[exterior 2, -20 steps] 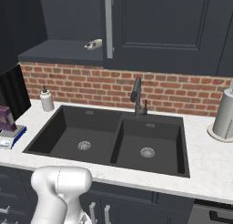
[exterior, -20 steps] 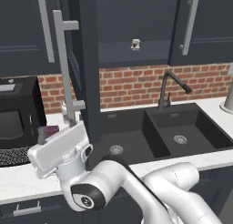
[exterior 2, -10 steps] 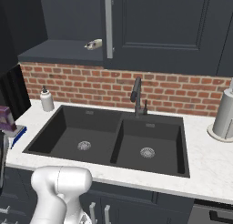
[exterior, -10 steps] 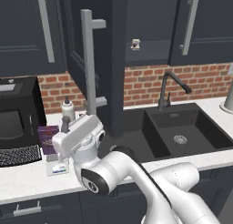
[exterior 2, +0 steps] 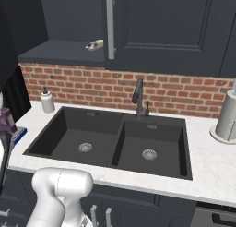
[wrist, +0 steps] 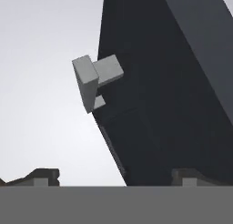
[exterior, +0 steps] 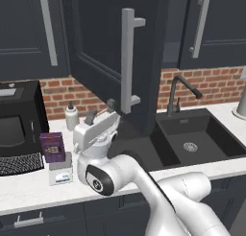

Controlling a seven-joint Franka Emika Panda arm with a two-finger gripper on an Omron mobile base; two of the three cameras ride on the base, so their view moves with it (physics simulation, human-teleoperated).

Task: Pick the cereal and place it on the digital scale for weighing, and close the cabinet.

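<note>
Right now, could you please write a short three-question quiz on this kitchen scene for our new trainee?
1. True or false: the cereal stands on the digital scale.
2. The cabinet door is: A) shut, B) swung open.
3. Fill in: the end effector is just below the door's silver ____.

Key: 1 true; 2 B; 3 handle.

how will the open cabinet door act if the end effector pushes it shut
The cabinet door looks like a rigid panel, so it should probably swing as one piece, not flex. Its long bar handle seems stiff enough to push on. The end effector sits just below that handle.
</note>
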